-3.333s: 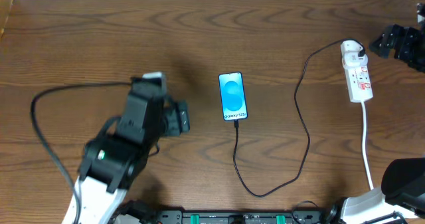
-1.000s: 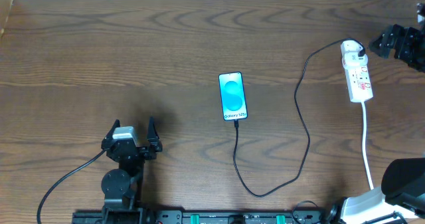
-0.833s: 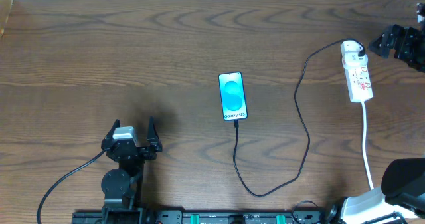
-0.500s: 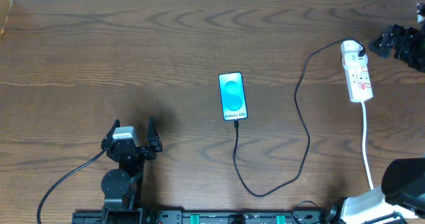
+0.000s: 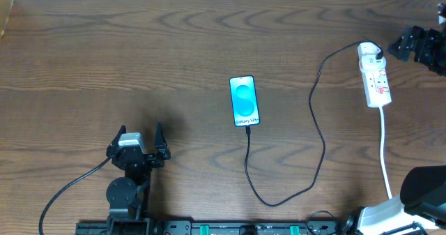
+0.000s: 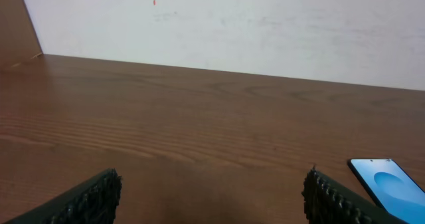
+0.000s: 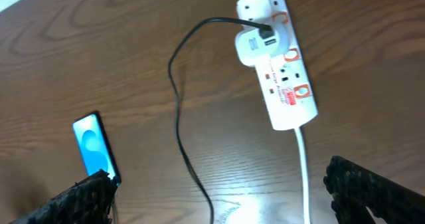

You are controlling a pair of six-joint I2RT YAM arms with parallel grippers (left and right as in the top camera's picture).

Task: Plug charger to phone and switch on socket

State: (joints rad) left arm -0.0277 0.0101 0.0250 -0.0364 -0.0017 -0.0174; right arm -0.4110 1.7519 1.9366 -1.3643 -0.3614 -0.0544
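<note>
The phone lies face up mid-table, its blue screen lit. The charger, a thin black cable, runs from the phone's near edge, loops toward the front and climbs to the far end of the socket, a white power strip at the right. My left gripper rests open and empty near the front left, well away from the phone. My right gripper hovers open at the far right, beside the socket. Its view also shows the charger and the phone.
The socket's white lead runs toward the table's front right. A thicker black robot cable trails from the left arm's wrist. A pale wall rises behind the table's far edge.
About three seconds ago the left arm stood left of the phone; it has pulled back to the front left. Over the last second nothing has moved.
</note>
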